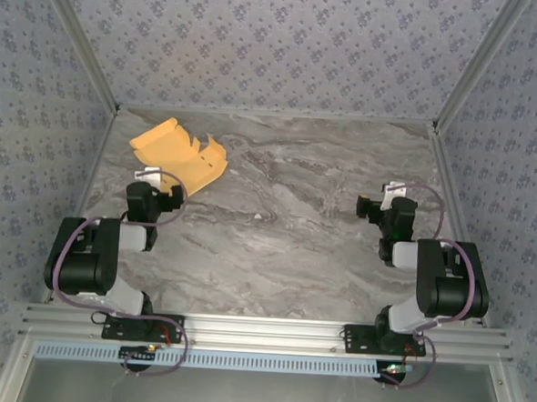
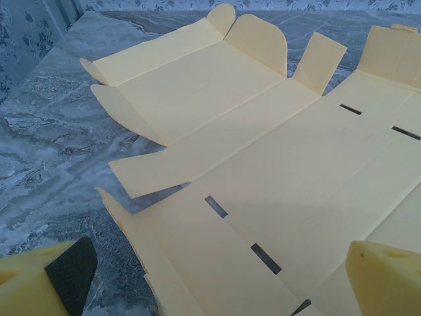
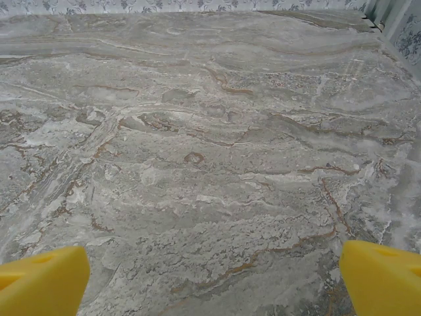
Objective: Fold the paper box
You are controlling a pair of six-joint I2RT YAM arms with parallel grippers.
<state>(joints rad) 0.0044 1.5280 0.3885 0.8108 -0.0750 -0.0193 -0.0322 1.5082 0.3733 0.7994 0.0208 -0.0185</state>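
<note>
There is one paper box (image 1: pixel 176 154) on one desk (image 1: pixel 294 230). Five thin slots (image 2: pixel 216 206) show in the box. There are two robot arms, one left arm (image 1: pixel 91 263) and one right arm (image 1: pixel 446 285). There are two end effectors, the left end effector (image 2: pixel 217 280) and the right end effector (image 3: pixel 214 280). Each has two yellow fingers (image 3: pixel 43 280).

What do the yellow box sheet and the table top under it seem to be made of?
The paper box looks like thin paperboard with a matte, pale yellow finish: it has sharp crease lines, cut slots and light flaps that stand up. The table is grey with brown veins like marble, but its surface looks flat and dull, so it may be a printed laminate; I cannot tell which.
</note>
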